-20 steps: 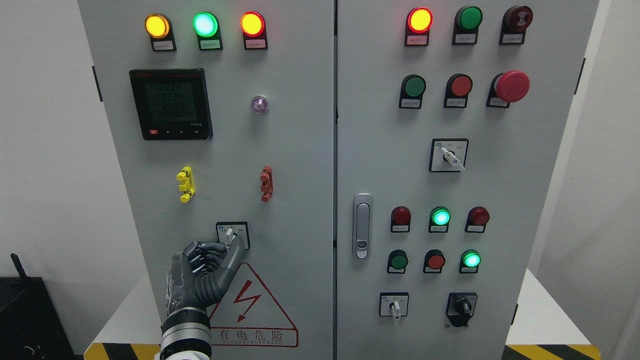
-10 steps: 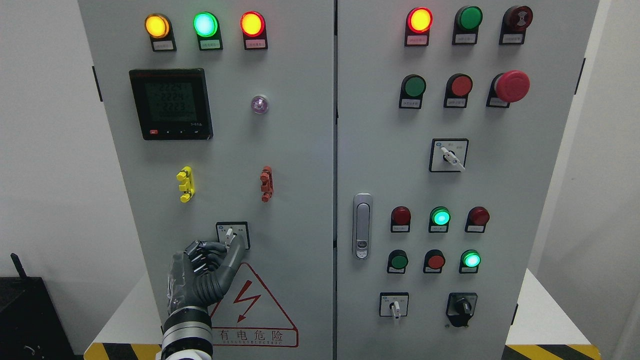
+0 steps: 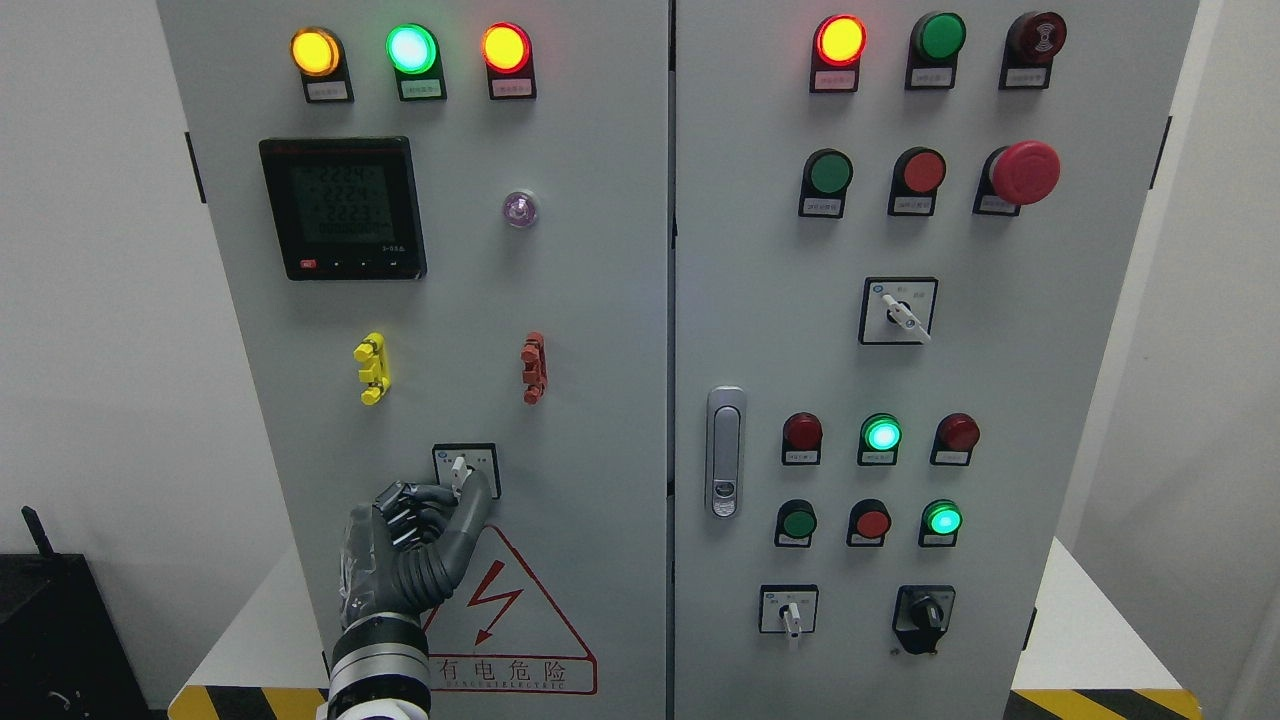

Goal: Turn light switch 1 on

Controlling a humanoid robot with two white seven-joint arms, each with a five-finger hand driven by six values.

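One view only, head camera. Left hand (image 3: 415, 545) comes up from the bottom edge on the left door (image 3: 600, 300) of the cabinet, overlapping the left side of the warning triangle (image 3: 505, 620). Fingers (image 3: 405, 505) are curled in; thumb (image 3: 470, 510) is stretched up and right, its tip at the lower right of the switch (image 3: 464, 468). Switch sits low on the left door, under the yellow clip (image 3: 371, 368) and red clip (image 3: 533, 368); its white lever points roughly straight up. Curled fingertips lie just left of the lever, thumb just right of it, so the lever sits between them; cannot tell if either actually presses on it.

Three lamps along the top of that door glow: yellow (image 3: 314, 52), green (image 3: 411, 48), red (image 3: 505, 48). Meter (image 3: 343, 208) below them shows digits, too small to read. Right door has more lamps, buttons, a mushroom button (image 3: 1025, 172), a handle (image 3: 725, 452) and three more rotary switches.
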